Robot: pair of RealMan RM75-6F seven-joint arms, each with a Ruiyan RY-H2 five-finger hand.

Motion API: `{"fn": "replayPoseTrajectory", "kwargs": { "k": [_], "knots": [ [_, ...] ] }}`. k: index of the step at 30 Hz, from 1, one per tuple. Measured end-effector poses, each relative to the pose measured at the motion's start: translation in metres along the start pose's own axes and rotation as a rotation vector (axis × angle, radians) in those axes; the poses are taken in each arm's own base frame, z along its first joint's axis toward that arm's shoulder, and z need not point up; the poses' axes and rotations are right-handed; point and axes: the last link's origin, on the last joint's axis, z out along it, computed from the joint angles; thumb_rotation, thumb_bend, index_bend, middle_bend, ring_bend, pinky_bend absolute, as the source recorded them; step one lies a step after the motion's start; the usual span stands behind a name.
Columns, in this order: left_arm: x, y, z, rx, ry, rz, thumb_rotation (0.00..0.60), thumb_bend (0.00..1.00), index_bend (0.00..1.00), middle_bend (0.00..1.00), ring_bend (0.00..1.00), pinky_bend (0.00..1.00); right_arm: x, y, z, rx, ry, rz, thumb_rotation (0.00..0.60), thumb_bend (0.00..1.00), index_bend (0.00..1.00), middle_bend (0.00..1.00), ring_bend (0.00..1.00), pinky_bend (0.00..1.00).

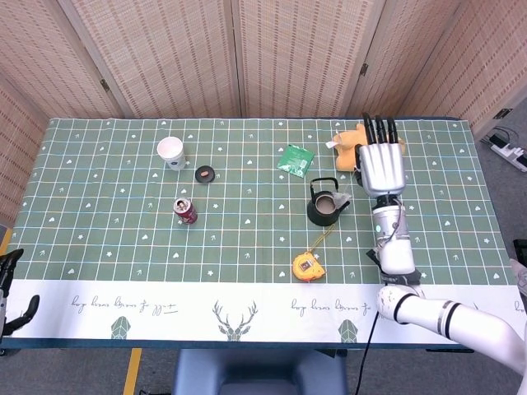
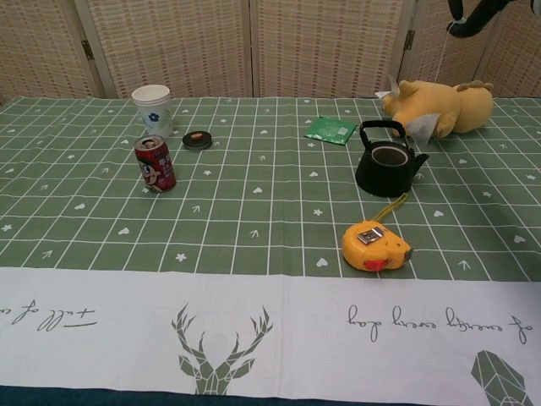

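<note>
Here the right hand (image 1: 381,169) hangs above the table with its back to the head camera and its fingers (image 1: 377,129) stretched toward the far edge; a thin string runs down from it in the chest view, so it pinches that string and carries a tea bag (image 2: 420,127) in the air. The tea bag dangles just beside the black teapot (image 2: 387,161), a little above its open top, in front of the yellow plush toy (image 2: 439,105). A green packet (image 2: 330,129) lies flat to the left of the teapot, and an orange tape measure (image 2: 374,245) sits nearer the white border of the green checked tablecloth (image 1: 115,230). Well apart on the left stand a red can (image 2: 155,163), a small dark lid (image 2: 197,139) and a white paper cup (image 2: 152,107). The left hand (image 1: 8,288) shows only at the lower left edge of the head view, and it is spread open.
</note>
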Motion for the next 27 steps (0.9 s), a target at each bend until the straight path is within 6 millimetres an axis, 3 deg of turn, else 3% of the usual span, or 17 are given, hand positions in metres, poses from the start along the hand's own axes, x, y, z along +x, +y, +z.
{"fn": "replayPoseTrajectory", "kwargs": {
  "k": [10, 17, 21, 27],
  "knots": [
    [0.004, -0.004, -0.001, 0.018, 0.011, -0.013, 0.600, 0.37, 0.00, 0.06, 0.07, 0.03, -0.031, -0.013, 0.020, 0.006, -0.061, -0.021, 0.600, 0.37, 0.66, 0.07, 0.00, 0.00],
    [0.005, -0.004, -0.002, 0.011, 0.015, -0.016, 0.600, 0.37, 0.00, 0.06, 0.07, 0.03, -0.044, -0.017, 0.024, 0.009, -0.086, -0.029, 0.600, 0.37, 0.67, 0.07, 0.00, 0.00],
    [0.004, -0.003, -0.002, 0.011, 0.014, -0.012, 0.600, 0.37, 0.00, 0.06, 0.07, 0.03, -0.052, -0.016, 0.019, 0.024, -0.097, -0.053, 0.600, 0.37, 0.67, 0.08, 0.00, 0.00],
    [0.003, -0.003, -0.001, 0.013, 0.012, 0.004, 0.600, 0.37, 0.00, 0.06, 0.07, 0.03, -0.064, -0.009, -0.003, 0.082, -0.102, -0.118, 0.600, 0.37, 0.67, 0.07, 0.00, 0.00]
  ]
}}
